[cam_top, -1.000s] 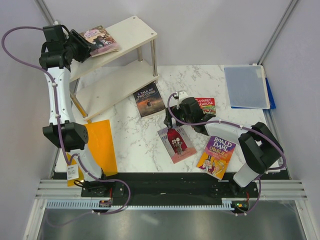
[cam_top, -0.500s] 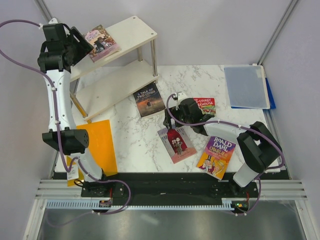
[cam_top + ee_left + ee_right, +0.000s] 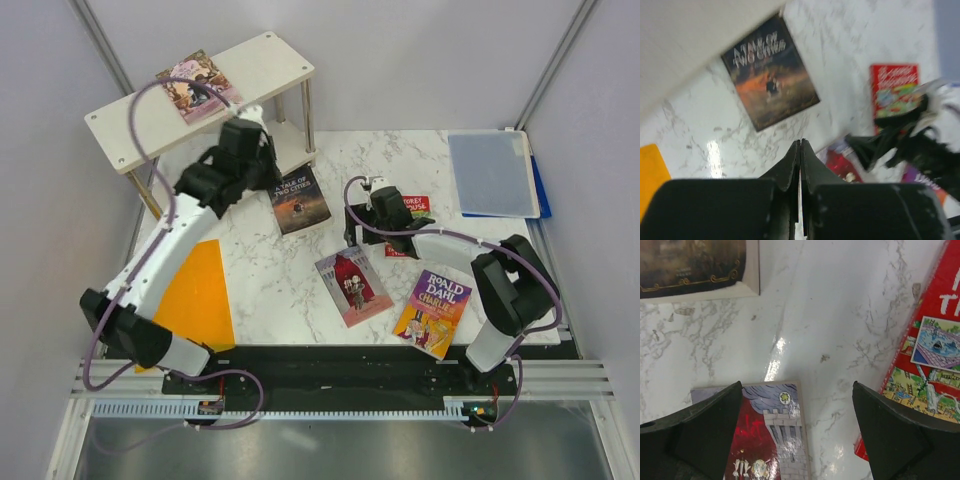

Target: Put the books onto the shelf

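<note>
Pink book (image 3: pixel 195 82) now rests on shelf (image 3: pixel 255 62); left gripper (image 3: pixel 800 143) withdrew, jaws shut.

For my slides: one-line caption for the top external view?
One pink book lies on the shelf; four books lie on the marble table.

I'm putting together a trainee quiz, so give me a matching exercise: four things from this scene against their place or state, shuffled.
Things:
1. pink book
2. Tale of Two Cities
3. left gripper
4. right gripper

Place or state:
A. shut
B. flat on the table
C. open
D. on the top board of the shelf

Pairs: 1-D, 2-B, 3-A, 4-C
</note>
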`<action>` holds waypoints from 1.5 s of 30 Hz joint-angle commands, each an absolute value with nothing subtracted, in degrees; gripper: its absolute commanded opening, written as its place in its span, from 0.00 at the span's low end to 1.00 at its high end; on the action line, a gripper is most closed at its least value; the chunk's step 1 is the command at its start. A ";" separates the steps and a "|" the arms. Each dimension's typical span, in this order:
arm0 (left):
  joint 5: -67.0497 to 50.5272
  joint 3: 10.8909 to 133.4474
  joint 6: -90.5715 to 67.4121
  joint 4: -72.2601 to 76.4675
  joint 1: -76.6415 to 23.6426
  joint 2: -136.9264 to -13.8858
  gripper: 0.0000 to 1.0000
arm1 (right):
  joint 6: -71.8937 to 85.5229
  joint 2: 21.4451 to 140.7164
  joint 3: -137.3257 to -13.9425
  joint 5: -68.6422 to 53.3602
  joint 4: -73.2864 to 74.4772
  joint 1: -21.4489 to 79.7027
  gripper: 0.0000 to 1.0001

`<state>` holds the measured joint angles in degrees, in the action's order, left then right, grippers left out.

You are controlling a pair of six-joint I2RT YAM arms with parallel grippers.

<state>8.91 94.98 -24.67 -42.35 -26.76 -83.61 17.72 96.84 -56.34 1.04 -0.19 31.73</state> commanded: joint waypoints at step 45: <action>-7.82 64.95 -38.41 -22.06 -44.47 -116.27 0.02 | 19.78 100.02 -43.24 -39.46 2.37 31.46 0.21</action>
<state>-15.18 66.87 -37.91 -24.80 -43.94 -108.62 17.65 97.10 -44.27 -19.53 -6.76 28.40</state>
